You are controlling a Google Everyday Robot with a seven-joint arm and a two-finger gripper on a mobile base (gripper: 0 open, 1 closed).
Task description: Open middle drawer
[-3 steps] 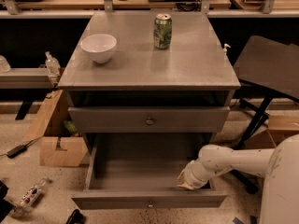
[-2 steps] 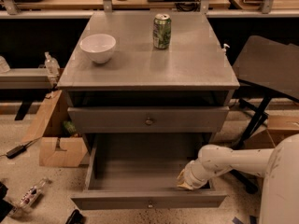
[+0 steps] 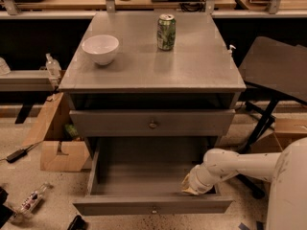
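The middle drawer (image 3: 153, 207) is pulled far out of the grey cabinet. Its shallow grey tray (image 3: 144, 176) lies open and bare, and its small round knob (image 3: 154, 209) sits at the centre of the front. My gripper (image 3: 193, 186) is low inside the tray at its right front corner, just behind the drawer front. The white arm (image 3: 230, 164) reaches in from the right. The drawer above (image 3: 152, 123), with its own knob, stands almost shut. Any drawer below is hidden.
On the cabinet top (image 3: 192, 71) stand a white bowl (image 3: 100, 48) and a green can (image 3: 166, 31). A dark chair (image 3: 276, 71) is at the right. Cardboard boxes (image 3: 60, 152) and a bottle (image 3: 31, 201) lie on the floor at the left.
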